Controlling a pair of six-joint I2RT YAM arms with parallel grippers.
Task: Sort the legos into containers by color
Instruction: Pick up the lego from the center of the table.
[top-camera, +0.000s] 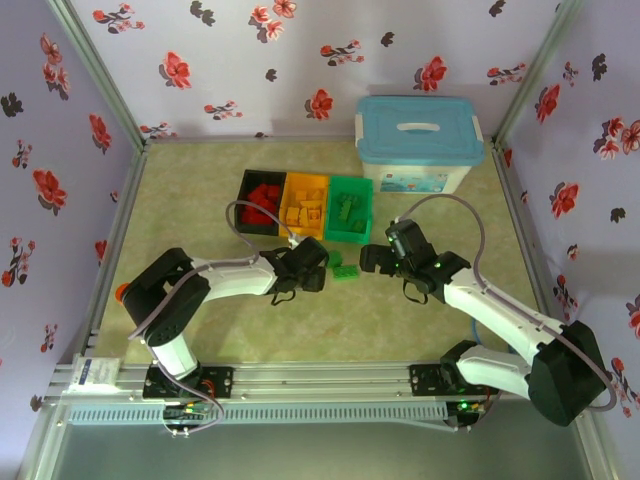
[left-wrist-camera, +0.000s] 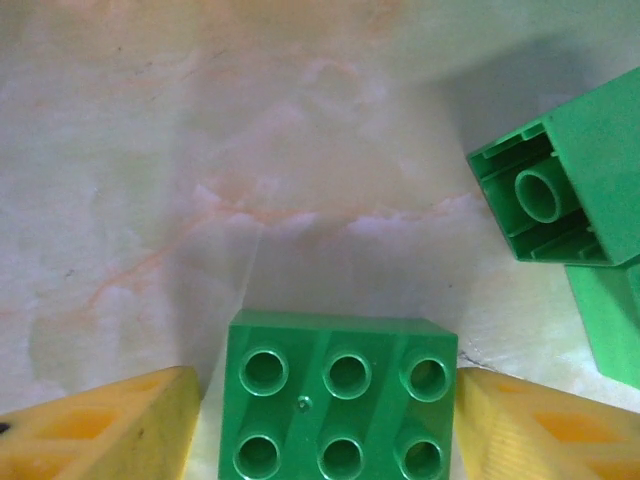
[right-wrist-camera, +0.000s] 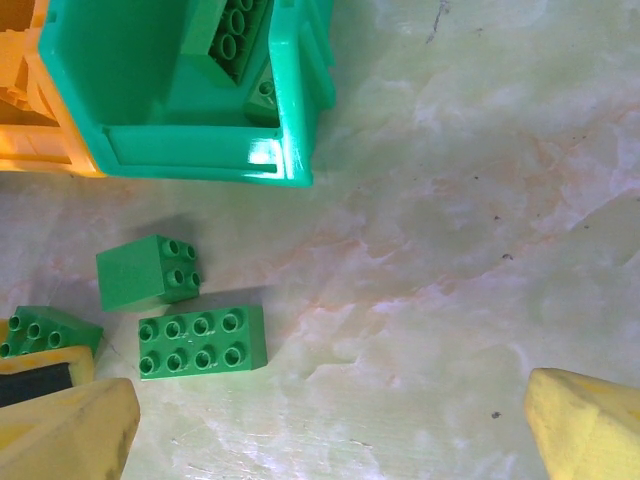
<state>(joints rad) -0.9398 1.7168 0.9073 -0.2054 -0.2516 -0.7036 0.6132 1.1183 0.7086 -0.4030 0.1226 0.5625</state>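
three bins stand in a row on the table (top-camera: 200, 190), toward the middle of its far edge: the black bin (top-camera: 243, 195) holds red legos, the orange bin (top-camera: 305, 178) yellow ones, the green bin (top-camera: 350, 180) green ones. a few green legos lie on the bare table just on the near side of the green bin, between the two arms. the step in hand looks like picking one. the left gripper (left-wrist-camera: 328, 385) straddles a six-stud green brick (left-wrist-camera: 340, 425), fingers close at both sides; whether they clamp it i cannot tell. the right gripper (right-wrist-camera: 325, 425) hangs empty, jaws wide apart, near an eight-stud brick (right-wrist-camera: 203, 340) and a green cube (right-wrist-camera: 148, 272). next, i judge: a firm close, a lift, a short carry over the green rim.
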